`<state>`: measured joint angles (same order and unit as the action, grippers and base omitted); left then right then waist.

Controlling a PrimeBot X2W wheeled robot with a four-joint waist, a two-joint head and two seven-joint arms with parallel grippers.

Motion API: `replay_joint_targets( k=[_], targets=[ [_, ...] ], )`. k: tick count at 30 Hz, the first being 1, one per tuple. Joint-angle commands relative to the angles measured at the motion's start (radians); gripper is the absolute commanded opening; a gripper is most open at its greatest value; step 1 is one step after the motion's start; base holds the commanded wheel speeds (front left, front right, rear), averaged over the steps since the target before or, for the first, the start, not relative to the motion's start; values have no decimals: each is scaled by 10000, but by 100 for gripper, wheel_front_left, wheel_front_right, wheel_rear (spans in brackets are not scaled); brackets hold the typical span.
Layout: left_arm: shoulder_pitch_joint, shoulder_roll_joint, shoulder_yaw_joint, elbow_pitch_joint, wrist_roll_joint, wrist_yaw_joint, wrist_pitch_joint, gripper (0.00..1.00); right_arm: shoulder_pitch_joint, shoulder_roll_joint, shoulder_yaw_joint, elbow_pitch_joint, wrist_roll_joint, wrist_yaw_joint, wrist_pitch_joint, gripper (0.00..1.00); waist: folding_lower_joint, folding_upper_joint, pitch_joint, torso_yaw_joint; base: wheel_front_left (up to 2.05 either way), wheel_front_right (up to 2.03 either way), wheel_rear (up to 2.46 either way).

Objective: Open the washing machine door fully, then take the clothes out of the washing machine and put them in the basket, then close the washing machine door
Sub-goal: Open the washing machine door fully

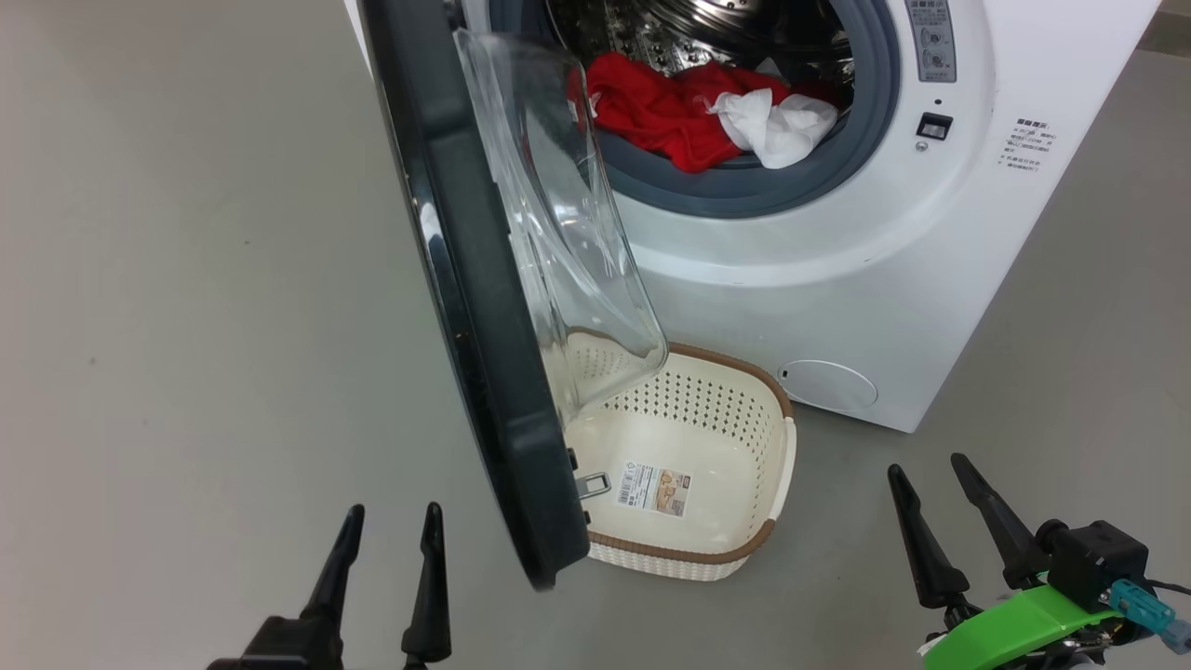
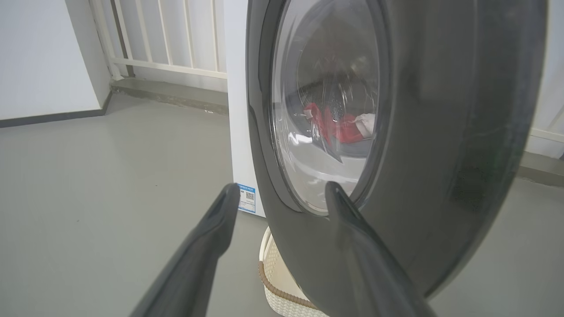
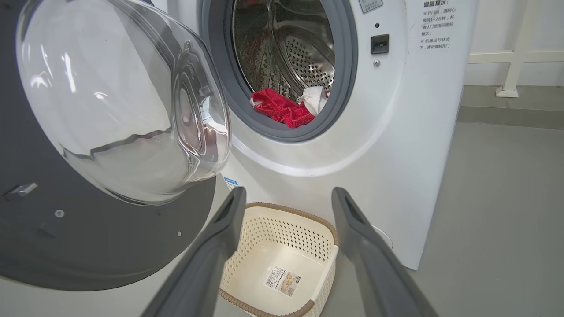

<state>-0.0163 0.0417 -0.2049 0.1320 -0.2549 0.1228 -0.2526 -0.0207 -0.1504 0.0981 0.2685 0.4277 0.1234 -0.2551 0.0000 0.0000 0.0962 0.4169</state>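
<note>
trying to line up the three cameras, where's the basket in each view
Head view: the basket is lower centre, on the floor in front of the washing machine, its left part behind the washing machine door.
Left wrist view: bottom centre, part of the basket shows under the door's black rim.
Right wrist view: bottom centre, the basket is seen almost whole.
Shared landmark: the open washing machine door, right beside the basket.

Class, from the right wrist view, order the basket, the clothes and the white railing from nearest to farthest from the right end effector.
1. Basket: on the floor just beyond the right end effector.
2. Clothes: higher up, in the opening of the machine.
3. Railing: far right, behind it.
</note>
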Motion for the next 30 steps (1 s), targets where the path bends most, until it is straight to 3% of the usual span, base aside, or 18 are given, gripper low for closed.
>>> replay_joint_targets(
  k=[1,4,5,6,8,13,20,25,30],
  targets=[
    [-122,85,339,-237,47,-37,-92,100,-126,-39,154,-195,-106,73,-66,100,0,0,2,4,0,0,0],
    [-135,85,359,-277,21,-58,-92,100,-138,-23,148,-184,-131,73,-66,100,0,0,-6,14,0,0,0],
    [-133,85,370,-288,-6,-63,-92,78,-141,-15,146,-184,-135,73,-66,100,0,0,-11,17,0,0,0],
    [-131,85,381,-289,-26,-72,-92,42,-143,-9,146,-188,-143,73,-66,100,0,0,-17,18,0,0,0],
    [-153,85,434,-346,-127,-81,-92,0,-139,5,153,-194,-157,73,-66,100,0,0,-33,19,0,0,0],
    [-364,85,818,-916,-440,-59,-92,0,-146,16,190,-211,-191,73,-66,100,0,0,-52,28,0,0,0],
    [-1067,85,1104,-3129,-385,39,-92,0,-212,-14,199,-231,-260,73,-66,100,0,0,-42,15,0,0,0],
    [-1333,85,41,-4924,227,203,-92,0,-256,-24,244,-243,-284,73,-66,100,0,0,-53,-55,0,0,0],
    [-1248,85,-1803,-5072,613,-97,-92,0,-259,-5,320,-252,-303,73,-66,100,0,0,-80,-145,0,0,0]
  ],
)
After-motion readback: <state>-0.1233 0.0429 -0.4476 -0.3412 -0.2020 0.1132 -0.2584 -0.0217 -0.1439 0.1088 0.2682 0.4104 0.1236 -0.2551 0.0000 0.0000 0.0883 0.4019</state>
